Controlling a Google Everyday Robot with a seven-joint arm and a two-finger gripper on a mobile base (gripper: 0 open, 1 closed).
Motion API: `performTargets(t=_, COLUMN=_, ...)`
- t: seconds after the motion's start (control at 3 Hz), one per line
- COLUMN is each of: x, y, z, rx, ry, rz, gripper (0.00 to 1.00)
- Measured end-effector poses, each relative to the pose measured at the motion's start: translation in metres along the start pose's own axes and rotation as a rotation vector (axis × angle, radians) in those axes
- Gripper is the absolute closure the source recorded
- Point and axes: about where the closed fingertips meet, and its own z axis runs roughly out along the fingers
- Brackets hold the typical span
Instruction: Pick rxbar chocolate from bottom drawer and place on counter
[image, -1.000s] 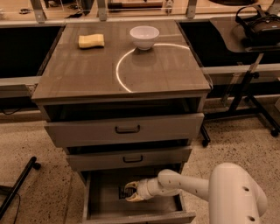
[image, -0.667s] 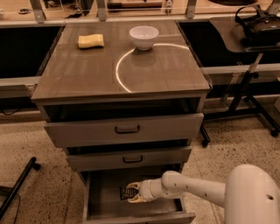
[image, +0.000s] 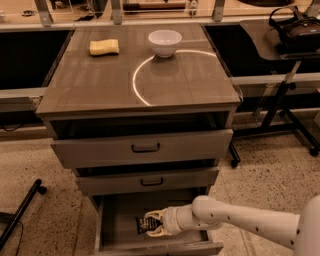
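A robot arm (image: 240, 222) reaches in from the lower right of the frame into the open bottom drawer (image: 119, 212) of a three-drawer cabinet, its gripper (image: 151, 224) low in the frame, just left of centre. The gripper's pale fingers (image: 152, 215) sit on either side of a dark-wrapped chocolate bar (image: 140, 225) and appear closed on it, with the bar's left end poking out beyond the tips. The bar is held above the drawer floor.

Over the past second the gripper rises, while the arm's bulky white rear section slides towards the right edge of the frame and the forearm shows at greater length. The bar appears to have lifted. That suggests the lift has begun, so the task looks to be at its halfway hinge: bar in hand, nothing yet delivered.

The counter (image: 95, 85), at the upper centre of the frame, awaits the delivery. A yellow sponge (image: 104, 47) sits near its far left and a white bowl (image: 165, 42) at far centre, on a thin white arc (image: 136, 85). The two upper drawers (image: 145, 148) stand slightly ajar above the gripper, so the bar will likely need to come out forward before it goes up further.
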Motion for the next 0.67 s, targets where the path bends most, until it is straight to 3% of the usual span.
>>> performTargets(t=0.33, x=-0.0354, y=0.0017, z=-0.0245, rx=-0.027, ry=-0.007, rz=-0.057, gripper=1.00)
performTargets(t=0.67, x=-0.0368, y=0.0001, z=-0.0264, rx=-0.027, ry=-0.004, rz=-0.063, gripper=1.00)
